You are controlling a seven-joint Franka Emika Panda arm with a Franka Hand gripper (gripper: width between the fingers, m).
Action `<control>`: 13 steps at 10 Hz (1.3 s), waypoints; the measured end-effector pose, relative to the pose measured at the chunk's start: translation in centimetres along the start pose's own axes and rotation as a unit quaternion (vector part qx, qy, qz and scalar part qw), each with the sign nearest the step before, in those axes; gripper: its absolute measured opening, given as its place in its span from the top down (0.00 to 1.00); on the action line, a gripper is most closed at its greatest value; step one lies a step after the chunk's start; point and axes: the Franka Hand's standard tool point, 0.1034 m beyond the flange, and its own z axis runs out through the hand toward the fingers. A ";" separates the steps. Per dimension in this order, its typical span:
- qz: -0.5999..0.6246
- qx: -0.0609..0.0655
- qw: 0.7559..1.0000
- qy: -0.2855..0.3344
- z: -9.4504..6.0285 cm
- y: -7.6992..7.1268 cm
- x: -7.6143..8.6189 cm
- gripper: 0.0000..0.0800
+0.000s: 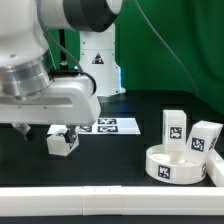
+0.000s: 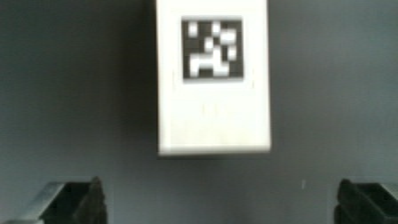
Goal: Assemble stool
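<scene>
Jaws wide apart, empty. Gripper (image 2: 222, 205) hovers by small blocky white plastic leg (image 2: 214, 80), eight o'clock in exterior view; round white plastic ring seat (image 1: 180, 165) at four. Leg not yet between jaws: centre over it, descend squarely.

A white leg (image 2: 214, 88) bearing a black-and-white tag (image 2: 214, 48) lies on the dark table (image 2: 63, 90). The gripper (image 2: 222, 205) has its fingers (image 2: 75, 203) spread wide, clear of the leg
</scene>
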 end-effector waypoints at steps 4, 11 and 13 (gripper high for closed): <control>0.008 0.014 0.991 -0.132 0.5 -0.2 0.0 0.19; 0.052 0.001 0.962 -0.266 3.9 1.2 -2.3 0.19; 0.053 -0.001 0.962 -0.266 4.3 1.2 -2.5 0.19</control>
